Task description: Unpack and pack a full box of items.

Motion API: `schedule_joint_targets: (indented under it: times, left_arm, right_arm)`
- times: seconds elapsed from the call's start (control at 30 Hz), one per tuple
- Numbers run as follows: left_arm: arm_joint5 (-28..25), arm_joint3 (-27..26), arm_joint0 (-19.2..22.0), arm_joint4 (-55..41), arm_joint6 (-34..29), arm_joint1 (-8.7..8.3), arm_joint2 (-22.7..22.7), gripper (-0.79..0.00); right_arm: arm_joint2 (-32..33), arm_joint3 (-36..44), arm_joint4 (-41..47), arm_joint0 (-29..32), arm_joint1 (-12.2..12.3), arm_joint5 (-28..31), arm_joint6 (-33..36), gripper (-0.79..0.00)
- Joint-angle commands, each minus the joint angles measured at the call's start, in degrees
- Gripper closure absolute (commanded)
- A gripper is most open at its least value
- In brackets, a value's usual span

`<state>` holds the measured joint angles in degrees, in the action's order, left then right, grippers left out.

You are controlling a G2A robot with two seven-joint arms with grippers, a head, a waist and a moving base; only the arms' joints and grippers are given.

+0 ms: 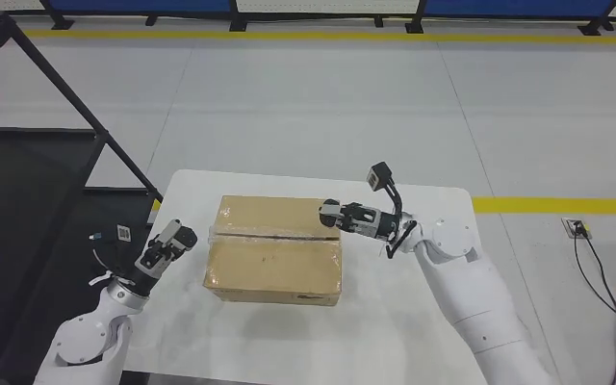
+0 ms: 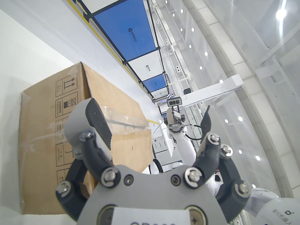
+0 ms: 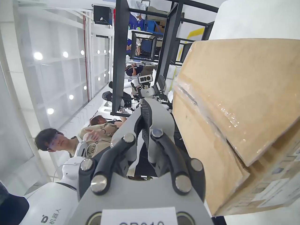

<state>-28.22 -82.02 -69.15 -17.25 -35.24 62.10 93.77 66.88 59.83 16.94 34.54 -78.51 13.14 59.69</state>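
The right gripper (image 3: 145,106), fingers pressed together on nothing, is at the top edge of the cardboard box (image 1: 274,262), near its taped seam. The left gripper (image 2: 150,108), spread wide, sits beside the box's opposite end. The box stands closed on the white table (image 1: 423,322).

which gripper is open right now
The left gripper: it is spread wide open beside the cardboard box. The right gripper, at the box's top edge, is shut.
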Motion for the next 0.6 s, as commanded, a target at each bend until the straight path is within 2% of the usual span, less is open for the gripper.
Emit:
schedule_joint_targets:
  times: [0.0, 0.3, 0.57]
  left_arm:
    - [0.06, -0.07, 0.02, 0.07, 0.05, 0.00, -0.14, -0.785]
    - [0.06, -0.39, -0.30, 0.57, 0.27, -0.07, -0.28, -0.785]
    - [0.04, -0.47, -0.45, 0.50, 0.28, -0.15, -0.26, -0.785]
  right_arm:
    - [-2.05, 1.62, -4.26, 0.29, -0.10, -2.49, -1.09, 0.000]
    - [-8.68, 4.17, -12.73, -0.88, -1.04, -13.98, -6.51, 0.000]
    - [-9.69, 4.23, -15.28, -1.52, -1.45, -22.67, -12.88, 0.000]
